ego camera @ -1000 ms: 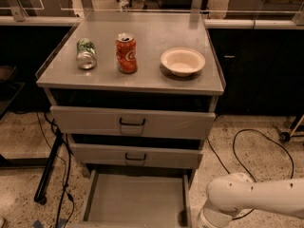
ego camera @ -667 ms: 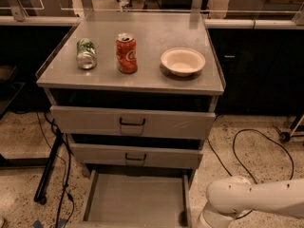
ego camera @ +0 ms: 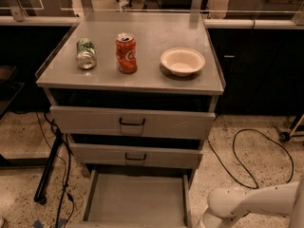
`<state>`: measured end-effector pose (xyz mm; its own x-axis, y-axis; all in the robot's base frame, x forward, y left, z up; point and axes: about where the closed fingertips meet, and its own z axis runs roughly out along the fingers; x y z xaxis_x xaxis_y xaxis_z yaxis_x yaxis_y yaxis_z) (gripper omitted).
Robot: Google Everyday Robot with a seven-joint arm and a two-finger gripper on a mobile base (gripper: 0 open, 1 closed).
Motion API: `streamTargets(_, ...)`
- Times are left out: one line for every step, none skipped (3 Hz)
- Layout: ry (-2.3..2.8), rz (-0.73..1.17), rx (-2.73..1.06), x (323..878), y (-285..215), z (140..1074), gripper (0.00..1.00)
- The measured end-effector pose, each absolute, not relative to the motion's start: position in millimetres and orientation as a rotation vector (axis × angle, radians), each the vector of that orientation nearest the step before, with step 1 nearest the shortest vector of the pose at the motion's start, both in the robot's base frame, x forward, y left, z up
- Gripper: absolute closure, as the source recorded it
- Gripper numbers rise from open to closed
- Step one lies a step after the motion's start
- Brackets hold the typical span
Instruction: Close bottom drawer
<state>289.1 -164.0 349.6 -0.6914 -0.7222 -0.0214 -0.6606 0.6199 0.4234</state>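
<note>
Slightly lower than a second ago, the robot's white arm has sunk toward the bottom right corner, beside the right front corner of the cabinet. Nothing else has shifted. The claw lies out of sight below the bottom edge, past the end of that arm, so I cannot tell whether it is spread or pressed together.

The bottom drawer is pulled well out toward the camera, its flat grey floor bare and its front panel cut off by the bottom edge. Above it the middle drawer and the top drawer sit pushed in, each with a black handle at the centre of its front.

On the desk a green can lies on its side at the left, a red can stands upright just beside it, and a pale bowl sits apart to the right. A black cable loops across the speckled floor right of the cabinet
</note>
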Motion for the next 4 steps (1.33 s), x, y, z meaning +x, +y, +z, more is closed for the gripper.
streamTargets(-2.674, -0.663, 1.088, 286, -157, 311, 1.00)
streamTargets(-2.674, -0.664, 1.079, 285, -157, 305, 1.00)
streamTargets(-2.727, -0.645, 1.014, 292, -163, 284, 1.00)
streamTargets(-2.795, -0.608, 0.900, 297, -171, 245, 1.00)
